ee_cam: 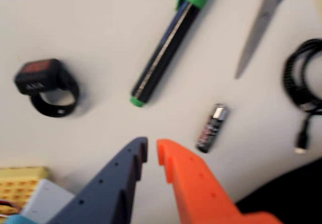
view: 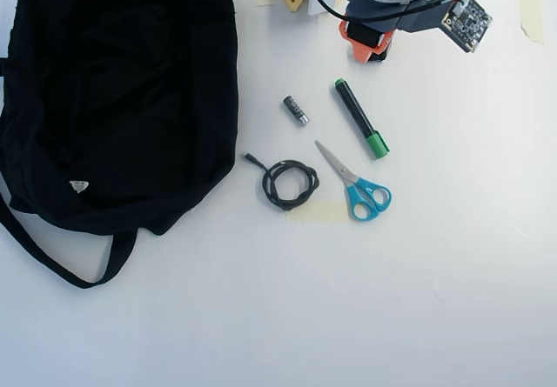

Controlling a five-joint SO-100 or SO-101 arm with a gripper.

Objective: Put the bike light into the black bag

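Wrist view: gripper (ee_cam: 152, 151) lowest in frame, jaws nearly pressed together, pinching nothing, a sliver of white bench (ee_cam: 90, 12) between the tips. Just beyond lie the battery (ee_cam: 212, 128) and green-capped marker (ee_cam: 163, 53). Off to that view's left, well apart from the jaws, sits the bike light (ee_cam: 46, 85), strap loop flat on the bench (likely the next target, jaws needing to spread). Farther: scissors (ee_cam: 259, 25), coiled cable (ee_cam: 302, 83). Overhead view: black bag (view: 113, 100) lies slumped at left, across the clutter from the arm. Bench plain, white, evenly lit.
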